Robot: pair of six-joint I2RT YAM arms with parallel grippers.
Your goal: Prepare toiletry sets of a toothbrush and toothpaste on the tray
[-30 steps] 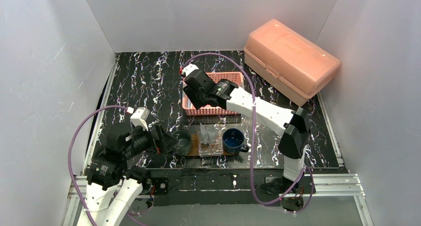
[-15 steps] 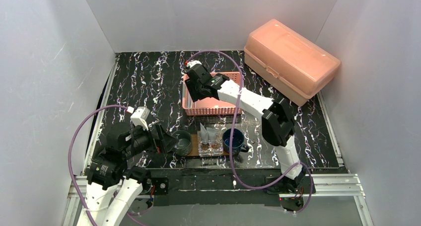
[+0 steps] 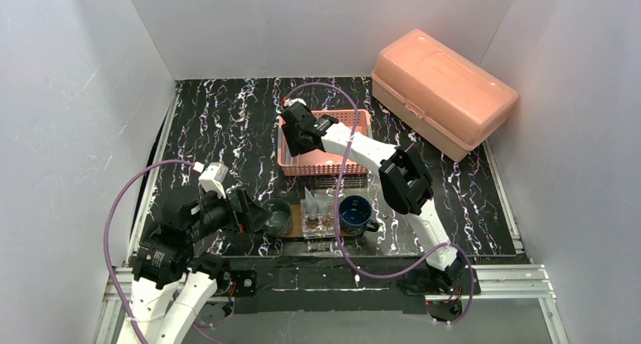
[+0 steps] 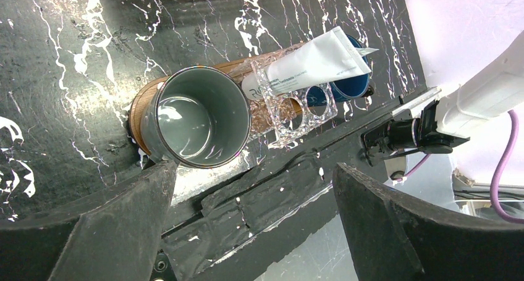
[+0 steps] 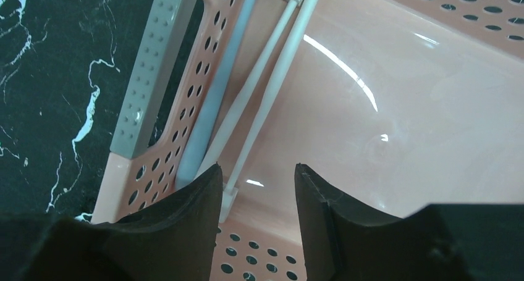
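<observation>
Shut in by white walls (image 3: 75, 94) on the left, far and right sides of the black marbled table (image 3: 219, 125); large salmon lidded box (image 3: 442, 87) filling the far right corner; open table at the far left and also to the right of the cups.

At the near edge of the table, just beside the black front strip, the brown wooden oval tray (image 4: 148, 91); on it three things in one row: smoky grey-green cup (image 4: 194, 117) at the left end, clear holder with round holes in the middle, dark blue mug (image 4: 347, 86) at the right end; white toothpaste tube (image 4: 303, 63) leaning out of the holder toward the mug. Behind the tray, near but apart, the pink mesh basket (image 3: 355, 119).

Left tool (image 4: 254, 173) spread wide, holding nothing; held high, just left of the grey-green cup and the tray's left end, apart from both.

Right tool (image 5: 256, 170) down inside the left part of the basket, jaws parted, pinching nothing. Along the left wall of the basket, under a grey dotted strip (image 5: 151, 77) on the rim, three slim sticks side by side: pale blue stick (image 5: 219, 77) closest to the wall, then a white toothbrush (image 5: 246, 99), then a second white toothbrush (image 5: 277, 83). Near end of the second white toothbrush between the two fingertips, closer to the wall-side finger (image 5: 185, 219); cannot tell whether touching it.
</observation>
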